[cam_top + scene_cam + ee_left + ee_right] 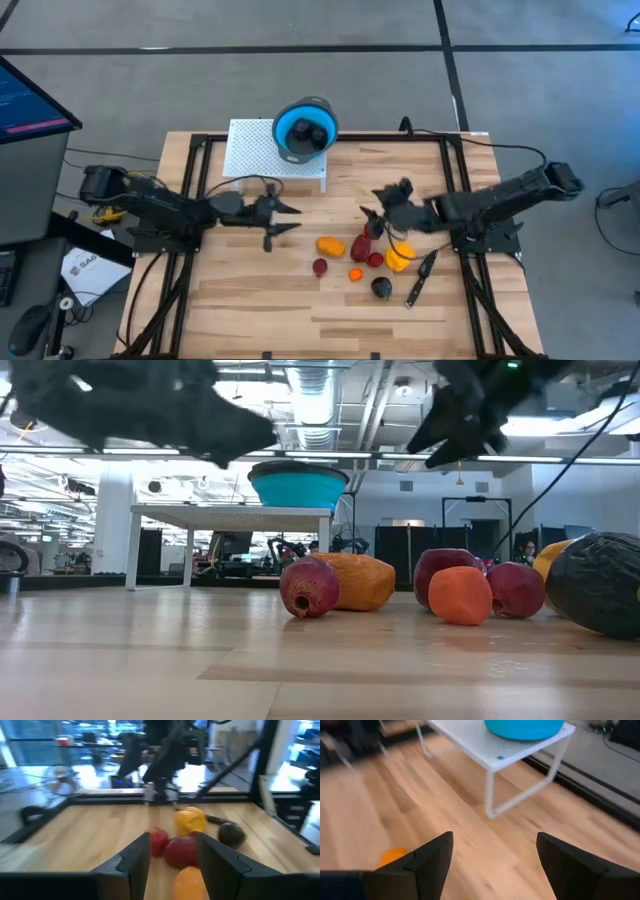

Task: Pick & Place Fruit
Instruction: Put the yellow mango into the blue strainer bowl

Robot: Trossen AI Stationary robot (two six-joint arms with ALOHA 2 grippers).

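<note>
fruit (358, 258) is lying in a loose cluster on the wooden table (240, 300), toward the right half, in front of the white stand (255, 150) that is carrying the blue bowl (305, 128). the right gripper (372, 208) is hanging just above the far edge of that cluster, with the dark red pieces almost under its fingertips and the yellow piece (399, 258) a little nearer its own arm. its fingers are standing wide apart and are holding nothing; its wrist view is looking past them at bare wood, a sliver of an orange piece (393, 856) and the stand leg.

the left gripper (290, 220) is sitting well off to the cluster's left, pointing straight across the table at it. its fingers are partly open and empty, and through the gap its wrist view is framing the long orange piece (189, 881) closest, then a dark red one (181, 851), with the yellow piece and the dark purple one (231, 834) beyond. the long orange piece (331, 245) is lying with its long axis roughly across the table, so it is presenting an end toward the left gripper.

by my judgement the right arm is the nearer one to most of the fruit, needing mainly a drop, while the left arm is needing a forward reach. the black-handled knife (420, 280) is lying beside the cluster on the right arm's side, close to the yellow and purple pieces.
</note>
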